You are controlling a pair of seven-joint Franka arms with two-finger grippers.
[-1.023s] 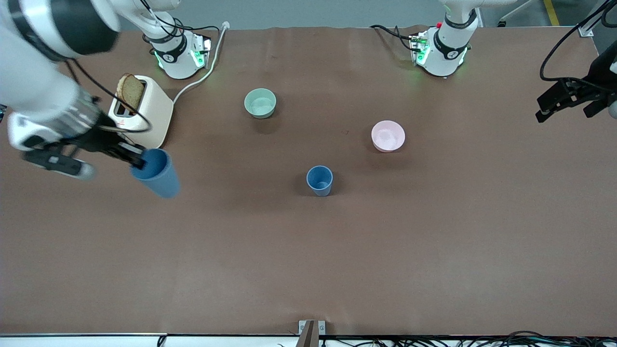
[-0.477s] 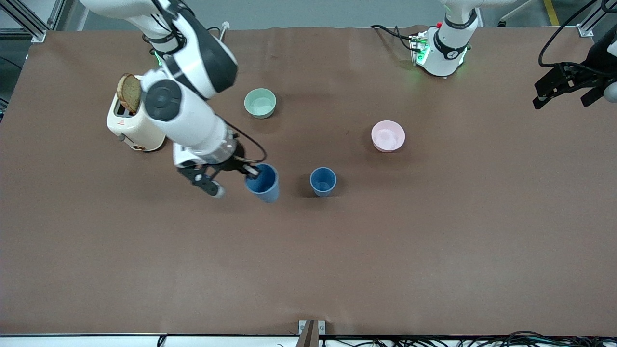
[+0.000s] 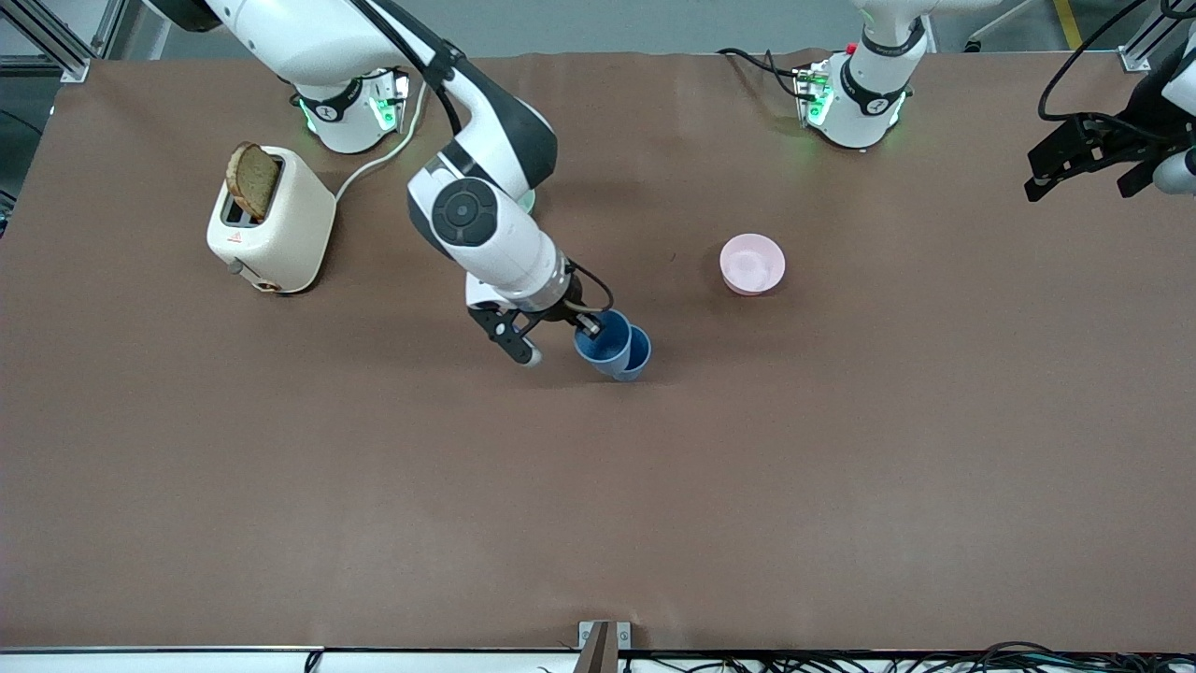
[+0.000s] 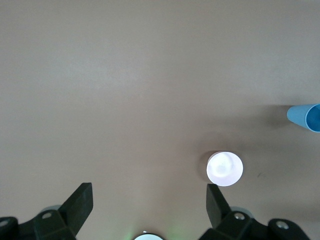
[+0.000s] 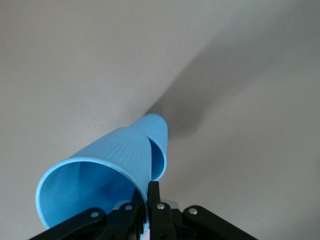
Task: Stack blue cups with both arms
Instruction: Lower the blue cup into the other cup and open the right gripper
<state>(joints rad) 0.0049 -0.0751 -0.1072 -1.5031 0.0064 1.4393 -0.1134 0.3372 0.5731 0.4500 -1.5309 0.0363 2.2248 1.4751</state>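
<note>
My right gripper point(image 3: 587, 327) is shut on the rim of a blue cup point(image 3: 602, 343) and holds it tilted over the second blue cup point(image 3: 637, 354), which stands mid-table. In the right wrist view the held cup point(image 5: 95, 175) is at the lower left, pinched at its wall by my right gripper point(image 5: 151, 205), with the second cup point(image 5: 159, 145) partly hidden right past it. My left gripper point(image 3: 1074, 168) is open and empty, up in the air at the left arm's end of the table; its fingers point(image 4: 80, 202) frame bare table.
A pink bowl point(image 3: 751, 264) stands farther from the front camera than the cups, toward the left arm's end; it also shows in the left wrist view point(image 4: 225, 168). A toaster point(image 3: 271, 229) with a bread slice stands at the right arm's end. My right arm hides the green bowl.
My right gripper has carried the blue cup from beside the toaster across the table to over the standing cup. The left gripper has drifted slightly.
</note>
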